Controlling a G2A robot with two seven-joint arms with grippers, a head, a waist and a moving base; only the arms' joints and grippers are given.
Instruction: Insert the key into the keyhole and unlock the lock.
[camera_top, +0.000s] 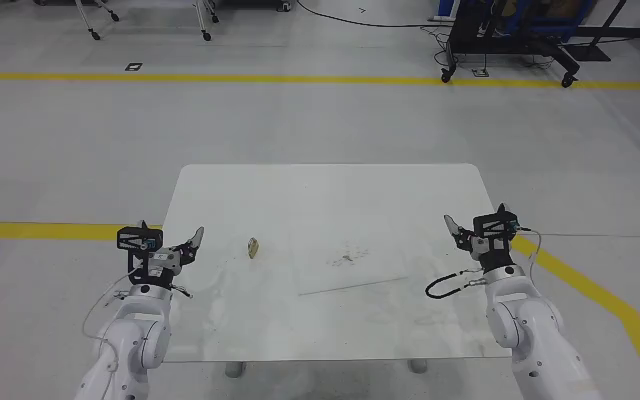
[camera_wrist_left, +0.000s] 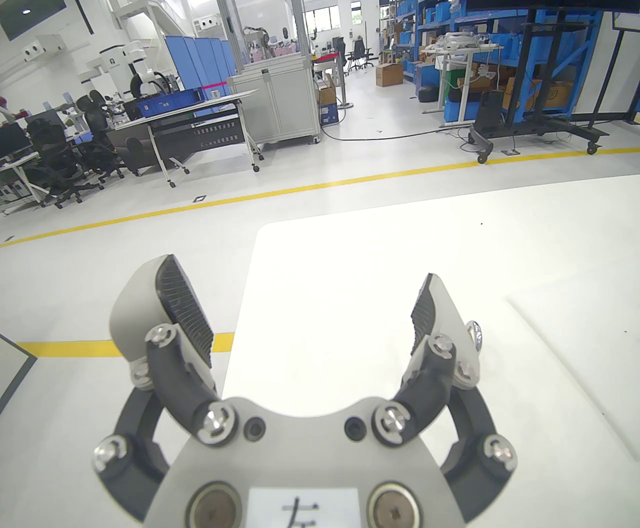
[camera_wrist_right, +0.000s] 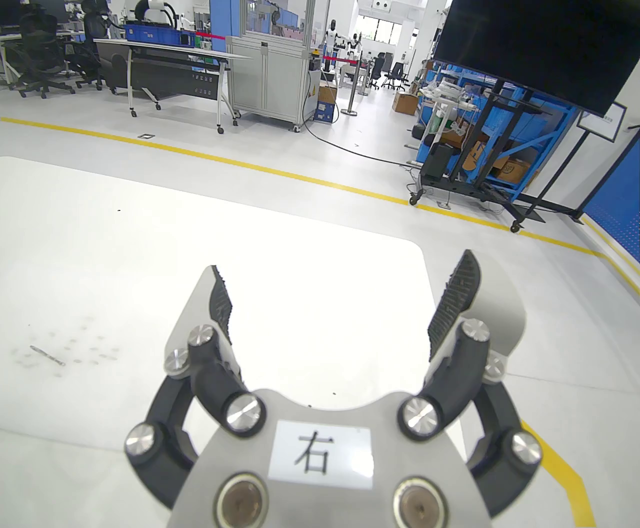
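Note:
A small brass lock (camera_top: 253, 247) lies on the white table (camera_top: 330, 200), left of centre. In the left wrist view its shiny shackle (camera_wrist_left: 475, 334) peeks out from behind one fingertip. The key (camera_top: 345, 259) is a thin metal piece lying flat near the table's middle among grey scuff marks; the right wrist view shows the key (camera_wrist_right: 47, 355) far off to the side. My left gripper (camera_top: 170, 236) (camera_wrist_left: 300, 280) hovers open over the table's left edge, a short way from the lock, holding nothing. My right gripper (camera_top: 477, 221) (camera_wrist_right: 340, 265) hovers open and empty over the right edge.
A faint straight line (camera_top: 350, 287) crosses the table in front of the key, like the edge of a thin sheet. A black cable (camera_top: 445, 287) loops beside the right arm. Yellow floor tape (camera_top: 300, 77) and carts lie beyond the table.

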